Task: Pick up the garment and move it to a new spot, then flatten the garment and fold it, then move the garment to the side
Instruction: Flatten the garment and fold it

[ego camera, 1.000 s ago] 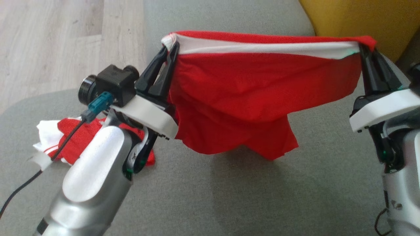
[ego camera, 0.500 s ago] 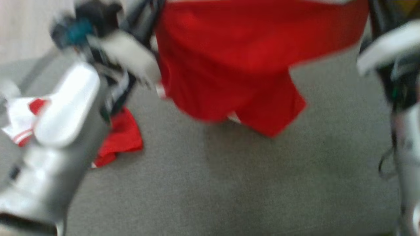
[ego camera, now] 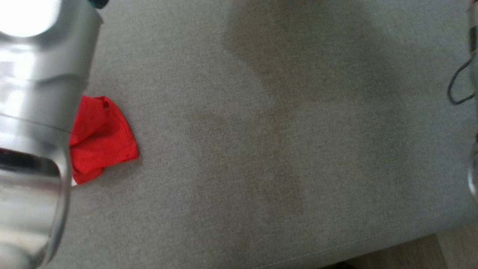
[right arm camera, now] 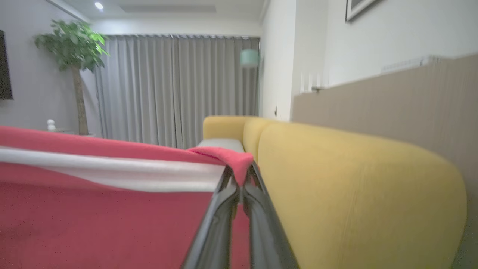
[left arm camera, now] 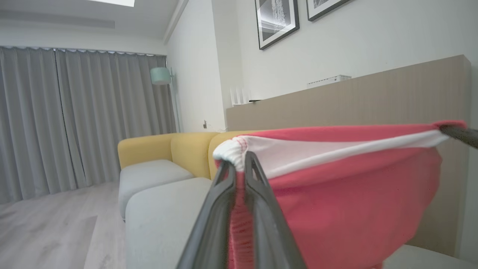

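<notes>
Domestic living room. A yellow-backed sofa (left arm camera: 149, 147) with grey seat cushions (left arm camera: 153, 175) stands along a pale wood-panelled half wall (left arm camera: 354, 97), and framed prints (left arm camera: 277, 20) hang on the white wall above it. Floor-length grey curtains (left arm camera: 74, 119) close off the far end of the room. Beside them stand a floor lamp (left arm camera: 161, 76) with a pale green shade and a tall potted plant (right arm camera: 73, 45). The floor (left arm camera: 48, 228) is light wood planking, and a recessed spotlight (right arm camera: 99, 5) is set in the ceiling.
</notes>
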`<state>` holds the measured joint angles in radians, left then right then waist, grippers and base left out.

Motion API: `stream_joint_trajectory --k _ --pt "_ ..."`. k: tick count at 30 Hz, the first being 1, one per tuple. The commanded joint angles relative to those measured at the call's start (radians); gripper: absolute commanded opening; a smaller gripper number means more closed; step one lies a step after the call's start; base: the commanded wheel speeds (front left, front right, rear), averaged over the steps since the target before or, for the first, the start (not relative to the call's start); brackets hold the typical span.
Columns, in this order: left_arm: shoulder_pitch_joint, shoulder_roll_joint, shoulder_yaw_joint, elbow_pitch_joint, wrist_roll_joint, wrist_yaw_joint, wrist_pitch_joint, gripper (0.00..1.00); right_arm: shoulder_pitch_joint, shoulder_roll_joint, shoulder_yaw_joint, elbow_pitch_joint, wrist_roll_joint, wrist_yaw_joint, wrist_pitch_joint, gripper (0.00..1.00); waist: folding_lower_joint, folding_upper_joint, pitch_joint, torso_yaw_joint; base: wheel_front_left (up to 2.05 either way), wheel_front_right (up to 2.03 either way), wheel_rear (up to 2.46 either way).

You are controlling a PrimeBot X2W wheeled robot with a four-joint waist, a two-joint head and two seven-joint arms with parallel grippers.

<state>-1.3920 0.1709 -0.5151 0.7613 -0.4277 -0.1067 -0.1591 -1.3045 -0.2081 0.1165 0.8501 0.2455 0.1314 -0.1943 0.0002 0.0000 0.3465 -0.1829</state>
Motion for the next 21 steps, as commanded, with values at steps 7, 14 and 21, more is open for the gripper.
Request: stream_joint_trajectory --k 7,14,21 --pt "0.056 -0.012 -0.031 0.114 -0.038 -0.020 -0.062 0.00 0.068 0.017 0.074 0.175 0.020 -0.001 -0.018 0.00 -0.0002 0.0000 0.028 -0.002 0.00 0.00 0.00" --pt "0.293 -0.020 -0.177 0.135 -0.114 -0.024 -0.072 0.00 0.227 -0.043 0.274 0.278 0.098 -0.001 0.131 0.00 -0.0002 0.0000 -0.018 0.015 0.00 0.00 0.00" --pt "0.498 0.019 -0.331 0.051 -0.167 -0.024 -0.058 0.00 0.392 -0.180 0.510 0.164 0.288 -0.001 0.354 0.00 -0.0002 0.0000 -0.091 0.026 0.00 0.00 0.00"
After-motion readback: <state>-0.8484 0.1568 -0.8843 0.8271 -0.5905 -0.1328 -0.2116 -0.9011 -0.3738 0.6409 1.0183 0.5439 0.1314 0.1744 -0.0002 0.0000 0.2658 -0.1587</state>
